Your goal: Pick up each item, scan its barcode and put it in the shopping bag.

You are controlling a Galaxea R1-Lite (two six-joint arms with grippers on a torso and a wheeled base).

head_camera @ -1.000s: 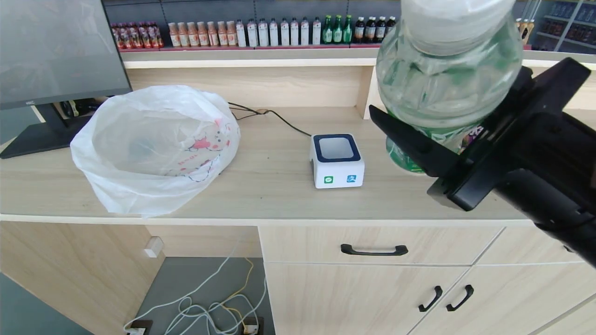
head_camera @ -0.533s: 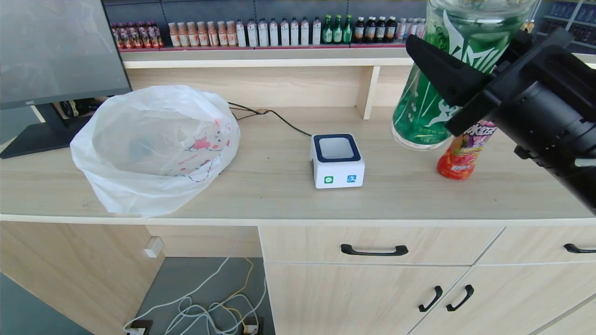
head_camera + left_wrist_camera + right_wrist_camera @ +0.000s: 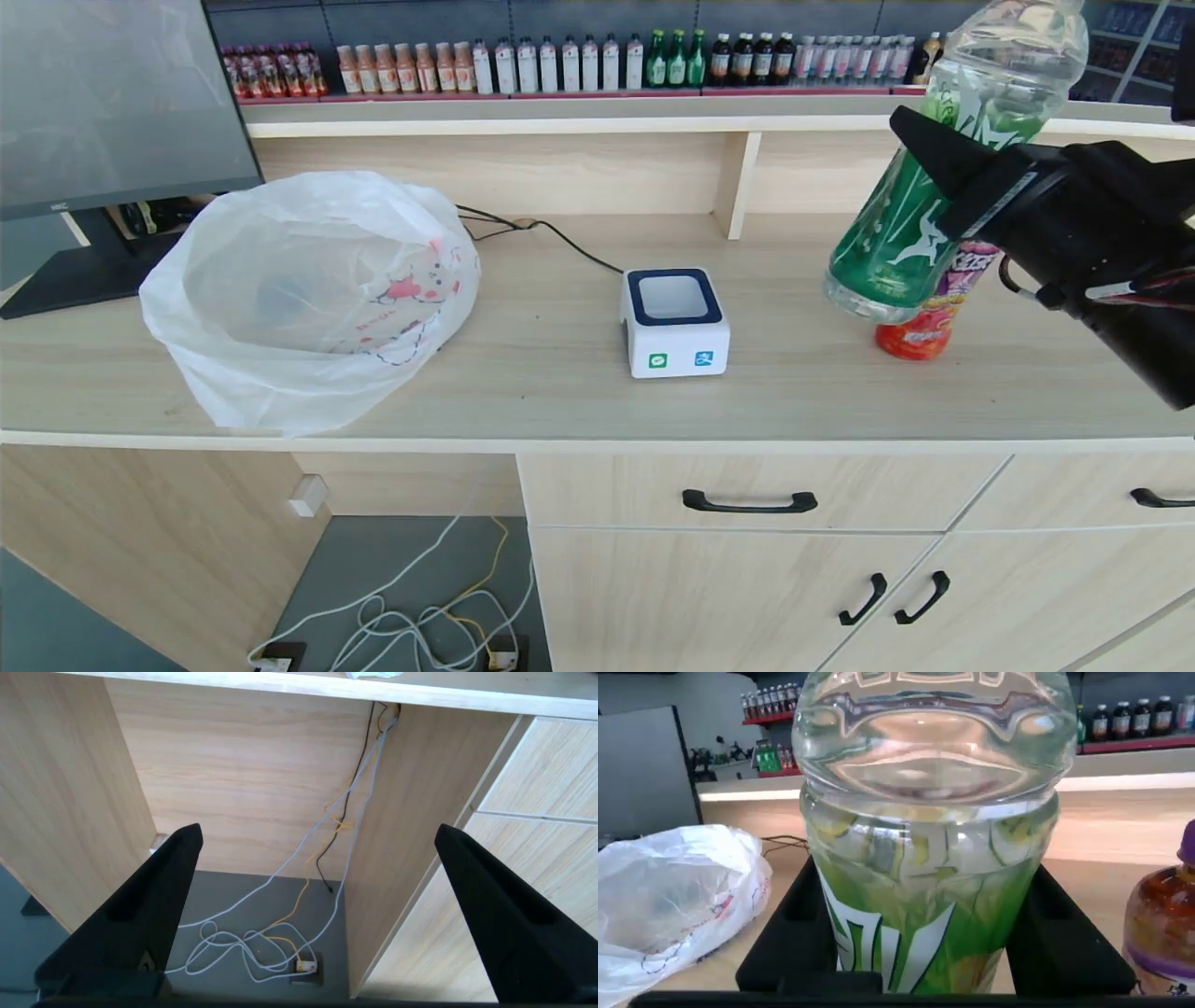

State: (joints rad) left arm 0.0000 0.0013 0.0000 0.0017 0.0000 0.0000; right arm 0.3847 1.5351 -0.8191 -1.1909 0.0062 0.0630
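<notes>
My right gripper [image 3: 962,159] is shut on a clear bottle with a green label [image 3: 920,219], held tilted above the counter's right side. In the right wrist view the bottle [image 3: 929,859] sits between the black fingers [image 3: 789,938]. Just behind and below it, a smaller bottle with a red and pink label [image 3: 920,327] stands on the counter; its purple cap [image 3: 1188,845] shows too. The white scanner [image 3: 674,322] sits mid-counter, left of the held bottle. The white shopping bag [image 3: 308,289] lies open at the left. My left gripper [image 3: 318,915] hangs open in front of the counter, holding nothing.
A monitor [image 3: 112,103] stands at the back left behind the bag. A black cable [image 3: 551,238] runs from the scanner to the rear. A raised shelf [image 3: 560,117] with a divider [image 3: 733,182] bounds the counter's back. Cables [image 3: 280,943] lie on the floor underneath.
My right gripper has carried the green bottle to the right and away from the head camera, tipping it. The red and pink bottle behind it has come into sight.
</notes>
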